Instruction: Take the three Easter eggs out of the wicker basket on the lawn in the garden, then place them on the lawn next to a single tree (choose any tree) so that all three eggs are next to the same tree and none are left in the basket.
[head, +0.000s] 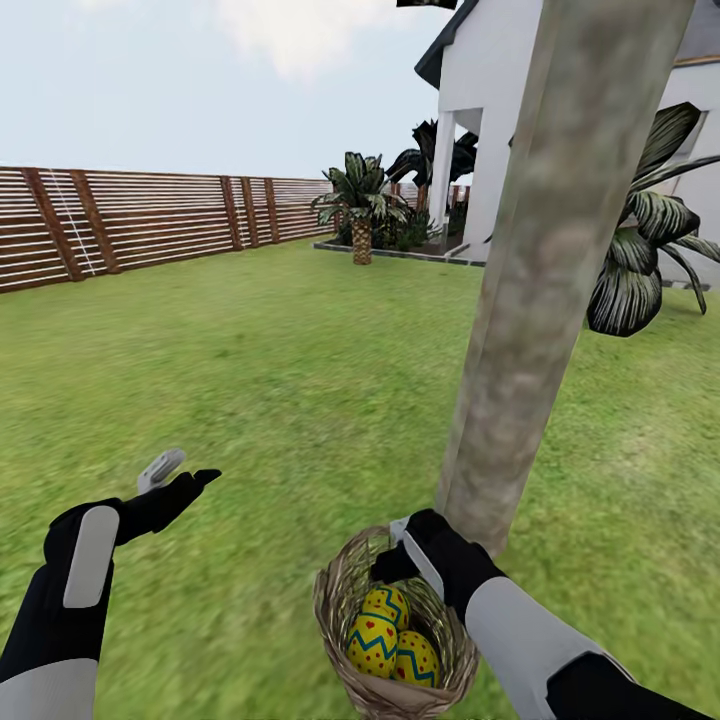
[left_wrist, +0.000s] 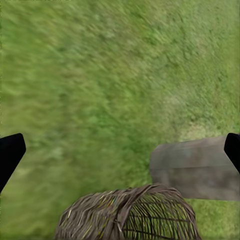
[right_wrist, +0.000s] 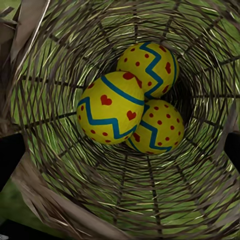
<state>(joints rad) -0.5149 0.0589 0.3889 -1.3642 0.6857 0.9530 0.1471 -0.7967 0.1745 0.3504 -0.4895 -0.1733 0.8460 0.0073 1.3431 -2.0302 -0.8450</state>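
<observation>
Beside the tree (head: 560, 290), I hold the right gripper (head: 400, 548), jaws apart, over the basket (head: 340, 600) of eggs (head: 385, 635); left gripper (head: 180, 478) open.

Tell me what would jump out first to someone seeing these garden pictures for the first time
The three bright yellow Easter eggs stand out first, huddled at the bottom of the wicker basket, which sits on the lawn at the foot of a thick grey-brown tree trunk. The right claw hangs at the basket's rim, above the eggs, while the left claw hovers open over grass to the basket's left.
</observation>
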